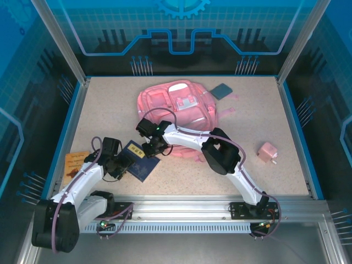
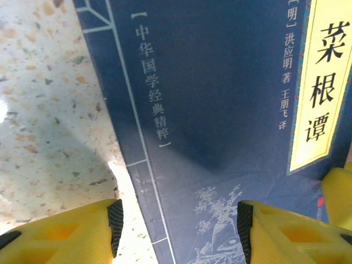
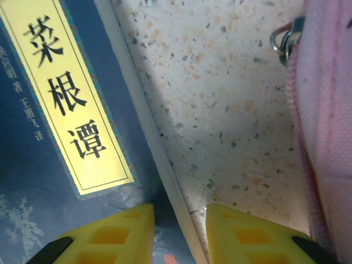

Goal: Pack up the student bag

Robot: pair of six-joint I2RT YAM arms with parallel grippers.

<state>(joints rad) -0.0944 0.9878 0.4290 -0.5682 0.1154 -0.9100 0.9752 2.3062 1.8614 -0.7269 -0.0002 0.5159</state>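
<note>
The fingers (image 2: 77, 234) of the left gripper (image 2: 179, 225) stand apart with nothing clamped between them. They straddle one long edge of the dark blue book (image 2: 220, 110), one finger over bare table (image 2: 44, 110) and the other over the cover. The right gripper (image 3: 180, 223) is likewise open and empty. Its fingers (image 3: 110, 236) straddle the book's opposite long edge, the white page side, which runs away from them up and to the left. So the book lies flat between the two arms, held by neither. The bag (image 3: 330, 143) lies just to the right of the right fingers across a narrow strip of table, with a zip pull (image 3: 285, 38) at its border ahead of them. In the top view it spreads flat beyond the right gripper (image 1: 154, 147), front pockets up, and well past the left gripper (image 1: 124, 163). The right arm is plainly the nearer one. I cannot tell which way the bag's mouth faces or whether it is unzipped. Since the book lies flush on the table, I judge it must first be raised by a long edge, then carried away from the arms toward the bag. Open table lies to the right of the bag, apart from a small pink thing (image 1: 268, 152). An orange book (image 1: 76, 166) lies to the left of the left fingers.
</note>
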